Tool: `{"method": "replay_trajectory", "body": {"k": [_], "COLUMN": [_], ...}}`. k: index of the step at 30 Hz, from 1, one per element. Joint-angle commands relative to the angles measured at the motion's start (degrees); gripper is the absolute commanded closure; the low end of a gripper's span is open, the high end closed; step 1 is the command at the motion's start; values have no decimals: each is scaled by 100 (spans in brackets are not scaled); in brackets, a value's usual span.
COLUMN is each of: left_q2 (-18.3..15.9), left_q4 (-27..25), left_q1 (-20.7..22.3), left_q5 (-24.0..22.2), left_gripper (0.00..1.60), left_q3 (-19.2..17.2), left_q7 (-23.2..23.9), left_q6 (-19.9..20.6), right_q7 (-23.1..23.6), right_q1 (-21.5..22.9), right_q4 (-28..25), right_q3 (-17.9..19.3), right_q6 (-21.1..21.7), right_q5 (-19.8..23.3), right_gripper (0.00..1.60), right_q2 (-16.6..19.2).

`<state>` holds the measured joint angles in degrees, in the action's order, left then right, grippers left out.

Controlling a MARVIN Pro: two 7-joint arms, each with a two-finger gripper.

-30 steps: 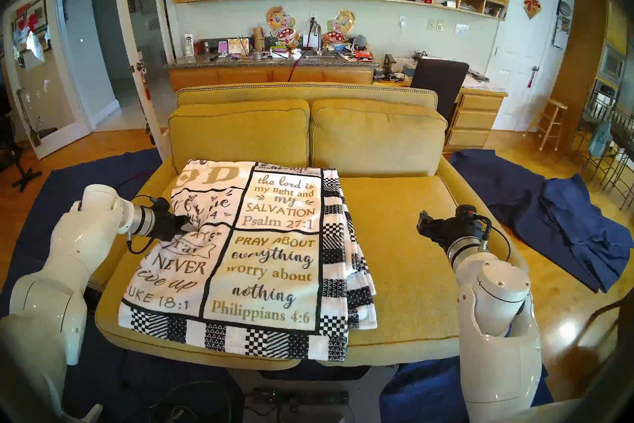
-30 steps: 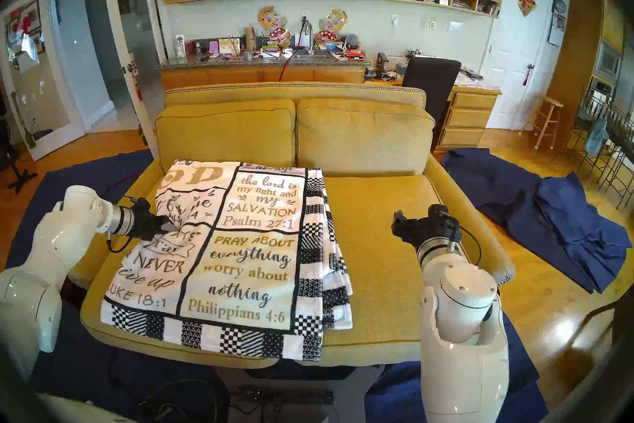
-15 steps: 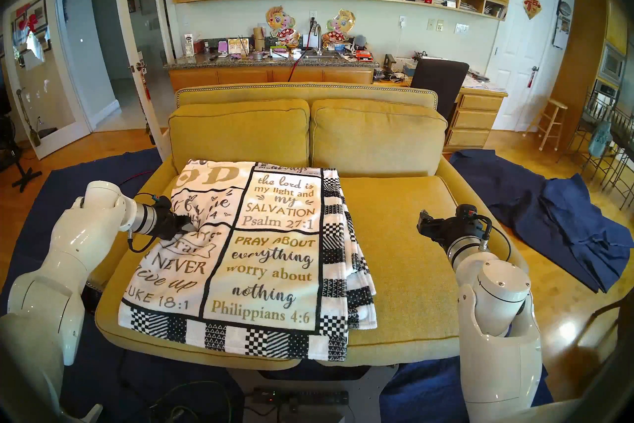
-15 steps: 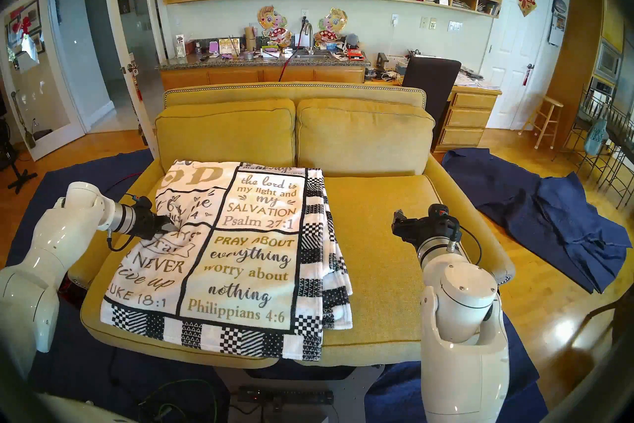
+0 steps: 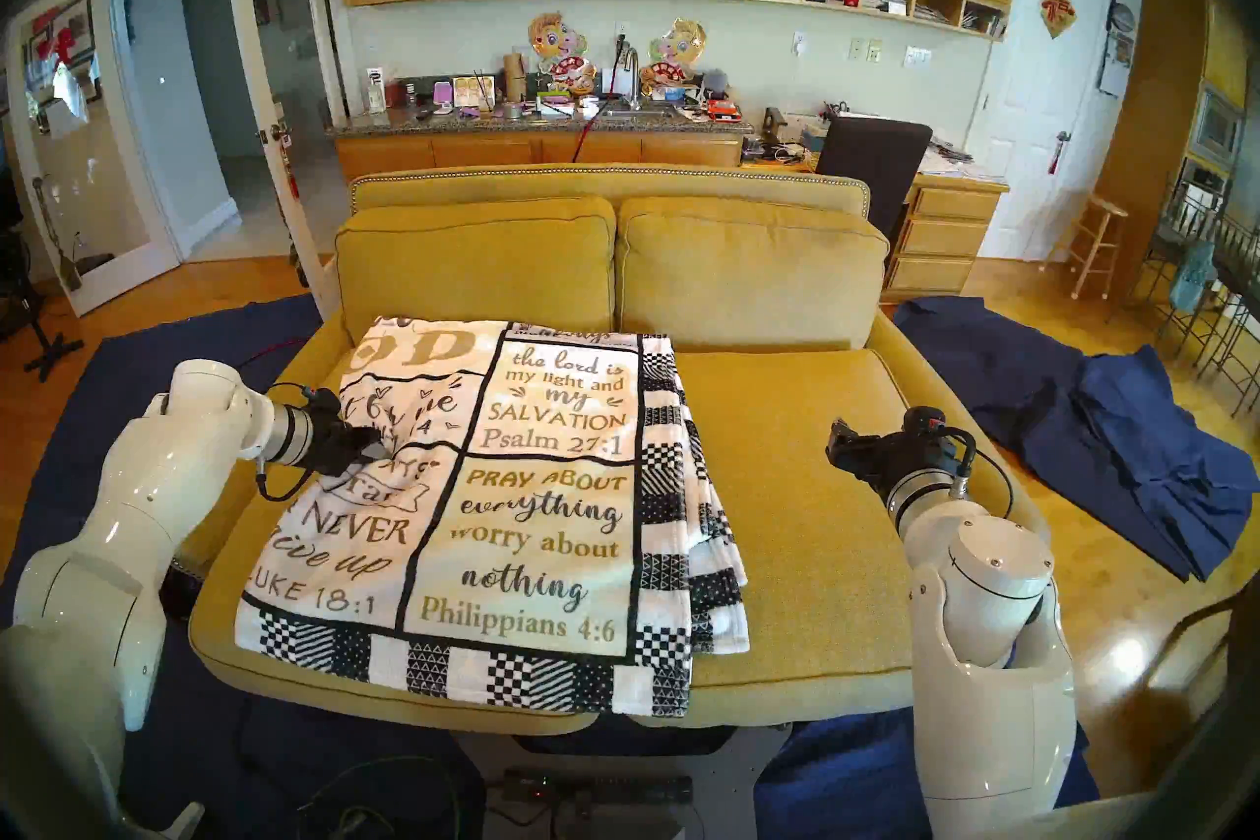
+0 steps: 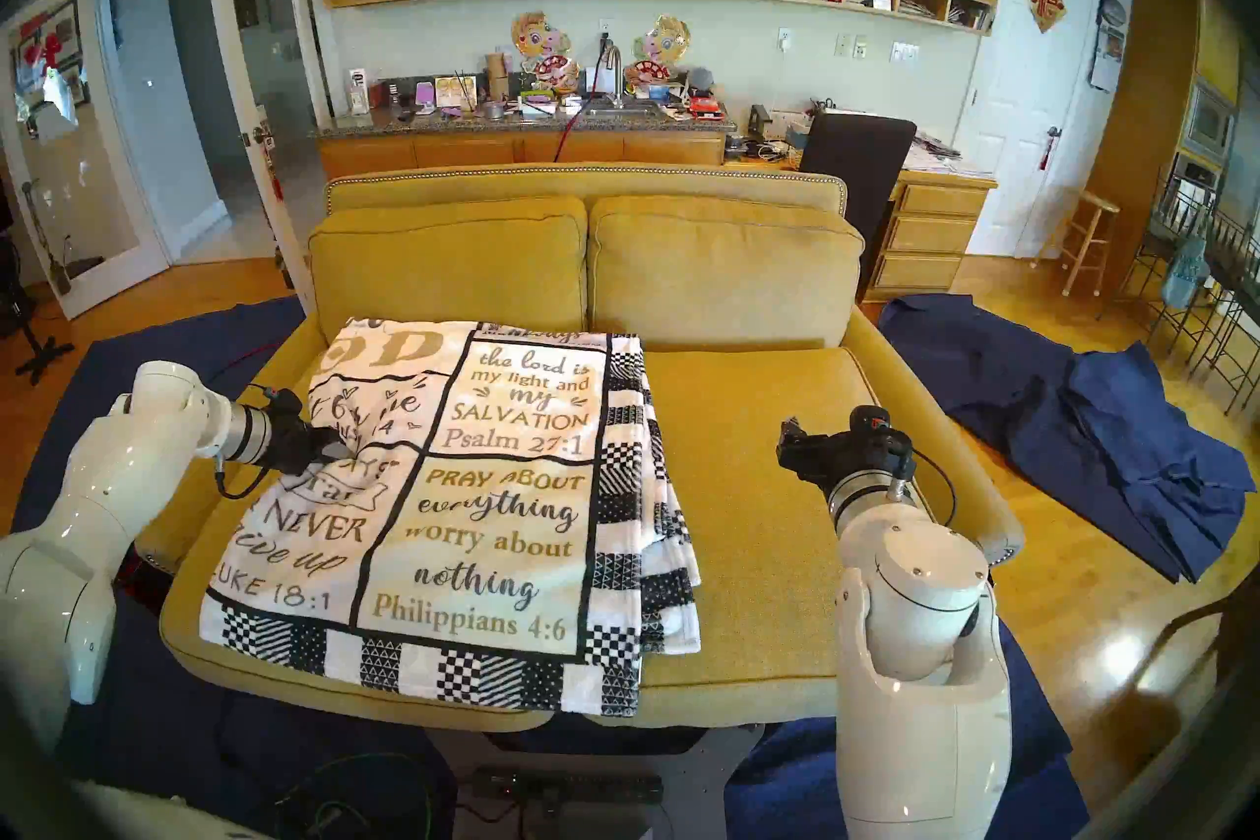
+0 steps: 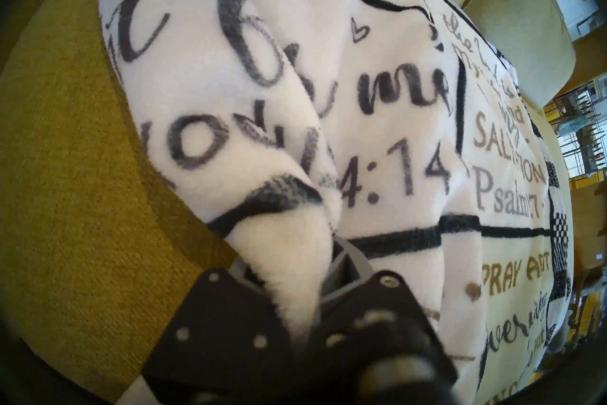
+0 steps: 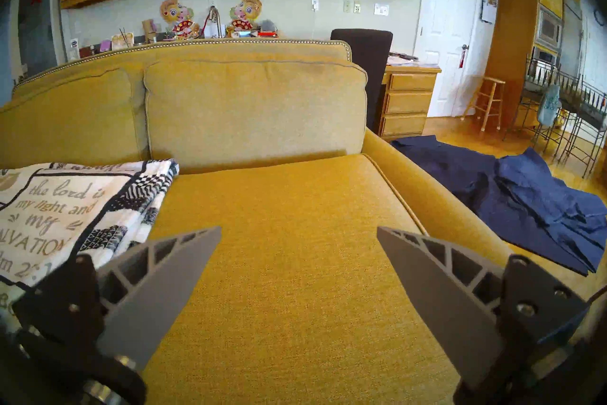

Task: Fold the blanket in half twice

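The blanket, white fleece with gold and grey lettering and a checkered border, lies folded in layers on the left seat of the yellow sofa; it also shows in the other head view. My left gripper is shut on a pinched fold at the blanket's left edge; the left wrist view shows fleece bunched between the fingers. My right gripper hovers open and empty over the right seat cushion, its fingers wide apart, right of the blanket.
Navy blue cloths lie on the floor right of the sofa, more on the left. Back cushions stand behind the seat. A power strip and cables lie below the sofa's front edge.
The left arm's elbow and wrist have barely moved while the gripper stays pinched on the blanket. The right arm has barely moved.
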<state>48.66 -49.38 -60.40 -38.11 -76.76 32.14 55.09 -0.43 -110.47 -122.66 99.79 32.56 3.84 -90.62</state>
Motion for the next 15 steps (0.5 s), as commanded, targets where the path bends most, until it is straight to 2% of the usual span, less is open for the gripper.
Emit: {"method": "replay_trajectory", "body": {"k": [1, 8, 15], "left_q2": [-107, -116, -119], "left_q4": [-178, -244, -298], "left_q1": [89, 43, 3], "left_q5": [-268, -418, -538], "left_gripper": [160, 160, 160], "left_q3": [-20, -28, -38], "left_q7": [-91, -261, -410], "left_q6": [-9, -9, -9], "right_q7": [89, 178, 555], "right_q1": [556, 907, 1241], "right_q4": [44, 278, 523], "right_q3": [27, 114, 276], "right_q6": [220, 462, 730], "right_q5": [79, 174, 529], "right_gripper": [0, 0, 0], "right_q2": [122, 349, 614]}}
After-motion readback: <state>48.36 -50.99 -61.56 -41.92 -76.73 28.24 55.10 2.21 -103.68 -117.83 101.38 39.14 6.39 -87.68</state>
